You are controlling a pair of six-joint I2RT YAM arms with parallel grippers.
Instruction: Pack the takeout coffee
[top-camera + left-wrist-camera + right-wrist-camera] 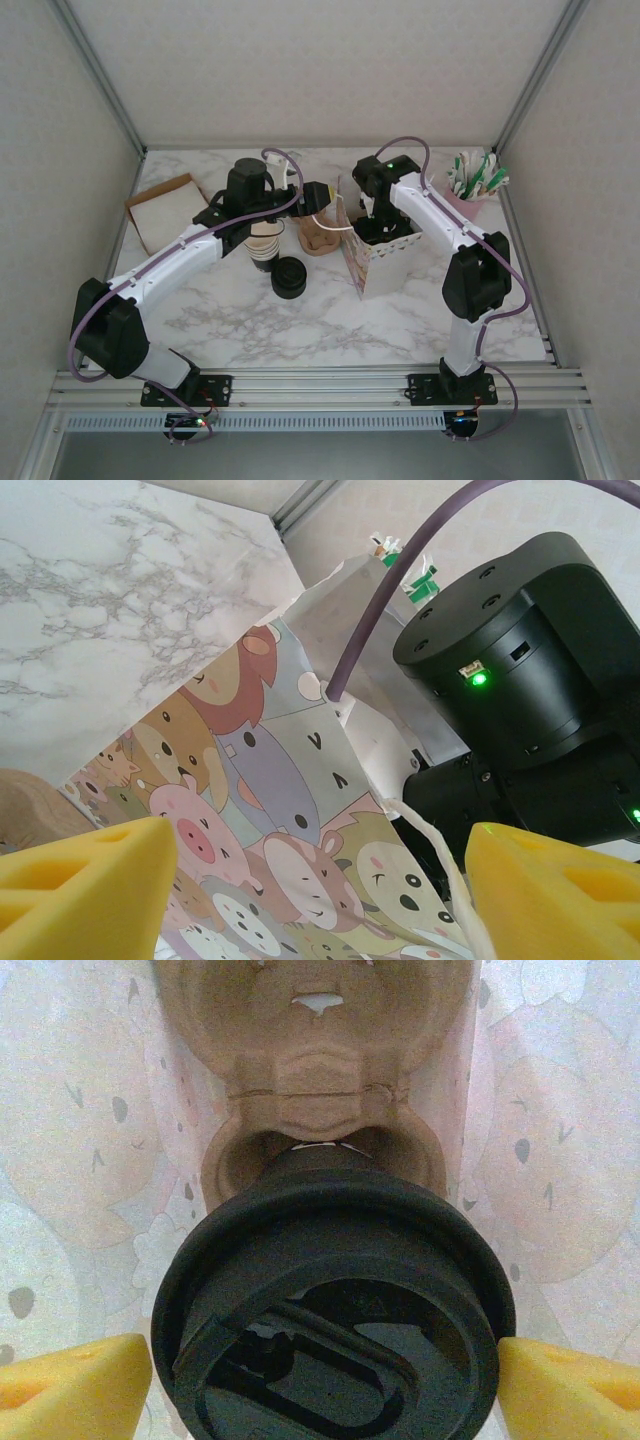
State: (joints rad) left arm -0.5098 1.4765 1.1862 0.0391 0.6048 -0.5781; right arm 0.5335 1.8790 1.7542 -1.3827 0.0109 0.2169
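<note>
Inside the paper bag [390, 265], the coffee cup [330, 1295] looks light and crushable, best held gently around its upper wall; the right hand [322, 1385] flanks it, grip unclear.

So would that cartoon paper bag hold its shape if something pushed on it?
Probably not. The bag looks like thin paper, and its printed side already bows and creases, so a push would likely buckle it. Standing tall on the smooth marble table, it seems light enough to slide or tip rather than resist.
</note>
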